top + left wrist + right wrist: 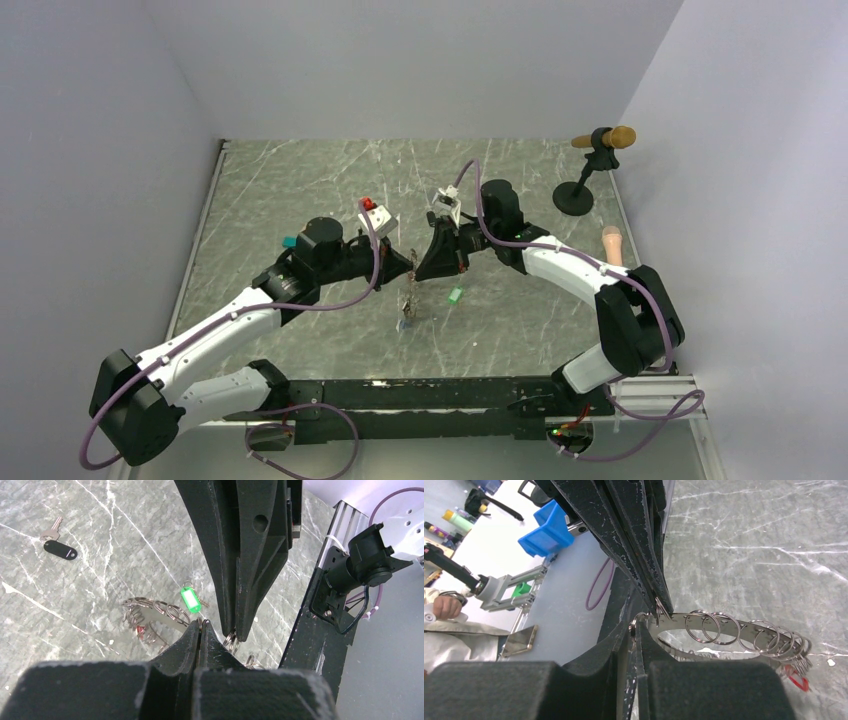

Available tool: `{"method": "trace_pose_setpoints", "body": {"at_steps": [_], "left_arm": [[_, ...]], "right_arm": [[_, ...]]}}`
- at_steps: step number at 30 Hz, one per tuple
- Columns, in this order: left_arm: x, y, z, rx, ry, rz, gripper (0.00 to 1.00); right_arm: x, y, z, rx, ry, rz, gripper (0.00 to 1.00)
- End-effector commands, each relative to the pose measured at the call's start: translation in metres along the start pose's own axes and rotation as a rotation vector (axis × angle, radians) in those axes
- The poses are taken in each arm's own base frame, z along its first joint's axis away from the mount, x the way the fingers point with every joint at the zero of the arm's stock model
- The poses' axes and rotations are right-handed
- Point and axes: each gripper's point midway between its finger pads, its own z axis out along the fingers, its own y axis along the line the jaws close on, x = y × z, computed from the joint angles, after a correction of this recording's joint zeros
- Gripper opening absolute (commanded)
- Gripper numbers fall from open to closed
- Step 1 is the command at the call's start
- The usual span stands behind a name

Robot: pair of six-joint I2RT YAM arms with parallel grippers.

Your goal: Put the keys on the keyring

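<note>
Both grippers meet above the table's middle, tip to tip. My left gripper (404,264) (201,623) is shut on a small split ring at one end of the keyring (408,303). My right gripper (420,262) (638,626) is shut on another split ring of it. The keyring (729,630) is a thin metal band strung with several split rings and a red tag (797,682); it hangs below the fingertips. The green key (455,295) (190,600) lies loose on the table just right of it. A small bluish bit (402,326) shows at the ring's bottom; I cannot tell if it is the blue key.
A black-tagged key (60,549) lies apart on the table. A teal block (289,241) sits by the left arm. A tan block (612,243) lies at the right edge. A black stand (587,172) with a wooden peg is at the back right.
</note>
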Motion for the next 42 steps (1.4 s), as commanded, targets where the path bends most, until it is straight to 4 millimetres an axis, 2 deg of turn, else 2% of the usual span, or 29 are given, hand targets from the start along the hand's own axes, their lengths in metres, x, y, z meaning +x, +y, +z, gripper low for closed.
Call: {"method": "trace_pose_setpoints", "body": {"at_steps": [1, 3, 7, 9, 10, 11, 12, 13, 14, 17, 21, 22, 25, 26, 29, 33, 38, 42], "left_arm": [[-0.023, -0.008, -0.005, 0.022, -0.077, 0.047, 0.0], [-0.023, -0.007, -0.005, 0.02, -0.079, 0.047, 0.0], [-0.023, -0.007, -0.006, 0.016, -0.079, 0.041, 0.0], [-0.022, -0.006, -0.006, 0.003, -0.076, 0.023, 0.12], [-0.022, -0.004, -0.007, -0.009, -0.075, 0.013, 0.24], [-0.022, -0.002, -0.009, -0.025, -0.076, 0.004, 0.43], [-0.022, 0.0, -0.011, -0.041, -0.08, -0.007, 0.82], [-0.022, 0.0, -0.013, -0.048, -0.09, -0.008, 0.97], [-0.024, -0.001, -0.018, -0.053, -0.107, -0.003, 0.99], [-0.03, -0.002, -0.032, -0.076, -0.156, 0.02, 0.99], [-0.035, 0.0, -0.062, -0.135, -0.249, 0.055, 1.0], [-0.035, -0.005, -0.068, -0.119, -0.276, 0.085, 0.99], [-0.033, -0.034, -0.084, 0.026, -0.343, 0.253, 0.99], [-0.032, -0.042, -0.087, 0.065, -0.358, 0.307, 0.94], [-0.015, -0.048, -0.083, 0.13, -0.327, 0.406, 0.78], [-0.002, -0.045, -0.066, 0.169, -0.223, 0.395, 0.57], [0.0, -0.041, -0.045, 0.16, -0.172, 0.436, 0.55], [-0.005, -0.042, -0.035, 0.15, -0.18, 0.459, 0.53]], "right_arm": [[-0.003, 0.001, -0.001, -0.015, -0.005, -0.029, 0.1], [-0.002, 0.001, -0.001, -0.015, -0.001, -0.034, 0.0], [-0.003, 0.001, -0.002, -0.011, 0.009, -0.058, 0.0], [-0.004, 0.002, -0.003, -0.005, 0.021, -0.085, 0.0], [-0.004, 0.002, -0.003, -0.001, 0.03, -0.1, 0.0], [-0.004, 0.003, -0.004, 0.004, 0.04, -0.123, 0.0], [-0.005, 0.004, -0.004, 0.012, 0.054, -0.149, 0.0], [-0.006, 0.004, -0.003, 0.023, 0.071, -0.18, 0.0], [-0.006, 0.005, -0.003, 0.03, 0.094, -0.238, 0.0], [-0.003, 0.01, 0.0, 0.047, 0.183, -0.318, 0.0], [-0.002, 0.017, 0.006, 0.019, 0.316, -0.492, 0.0], [0.001, 0.02, 0.005, -0.012, 0.348, -0.529, 0.0], [0.002, 0.031, 0.002, -0.115, 0.407, -0.61, 0.0], [0.001, 0.033, 0.002, -0.139, 0.412, -0.629, 0.0], [-0.001, 0.041, 0.005, -0.187, 0.414, -0.681, 0.0], [-0.004, 0.042, 0.008, -0.167, 0.424, -0.722, 0.0], [-0.001, 0.042, 0.008, -0.154, 0.423, -0.713, 0.0], [0.0, 0.042, 0.009, -0.158, 0.416, -0.707, 0.0]]}}
